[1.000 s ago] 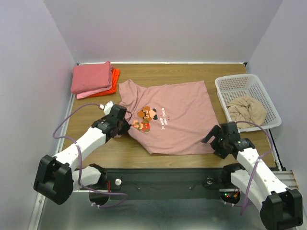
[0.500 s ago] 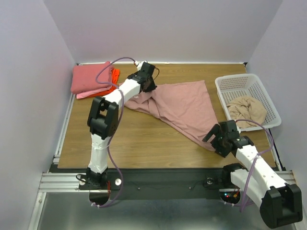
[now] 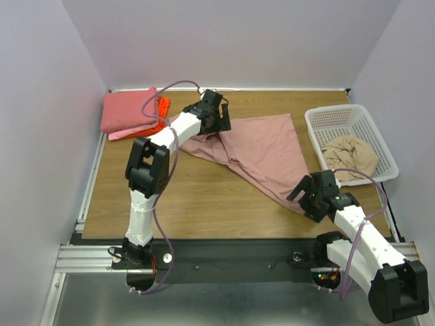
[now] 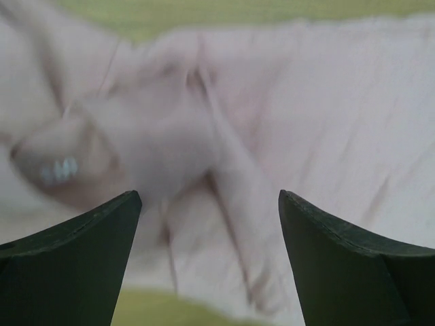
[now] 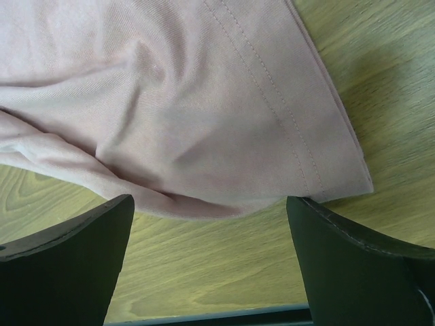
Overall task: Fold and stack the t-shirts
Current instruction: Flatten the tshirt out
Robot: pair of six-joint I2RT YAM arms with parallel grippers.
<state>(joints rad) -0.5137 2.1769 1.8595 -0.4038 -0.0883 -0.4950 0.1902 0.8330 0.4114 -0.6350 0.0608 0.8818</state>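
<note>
The dusty-pink t-shirt point(image 3: 262, 153) lies folded over into a rough triangle on the wooden table, its print hidden. My left gripper point(image 3: 219, 122) reaches to the back and hovers open just over the shirt's bunched far-left end; in the left wrist view the blurred cloth point(image 4: 231, 136) lies below the spread fingers of the left gripper point(image 4: 207, 261), nothing between them. My right gripper point(image 3: 299, 197) stands open by the shirt's near right corner; in the right wrist view the hem corner point(image 5: 224, 102) lies just beyond the right gripper point(image 5: 211, 268), over bare wood.
A stack of folded t-shirts sits at the back left: coral-pink point(image 3: 128, 107) on top, pale-pink point(image 3: 126, 134) and orange-red point(image 3: 162, 117) beneath. A white lattice basket point(image 3: 340, 111) at the right holds a crumpled beige t-shirt point(image 3: 350, 157). Walls close in on three sides.
My left gripper carried the shirt's near-left part up to the back, folding it over and hiding the print, then opened and let go. The right arm has stayed put.
</note>
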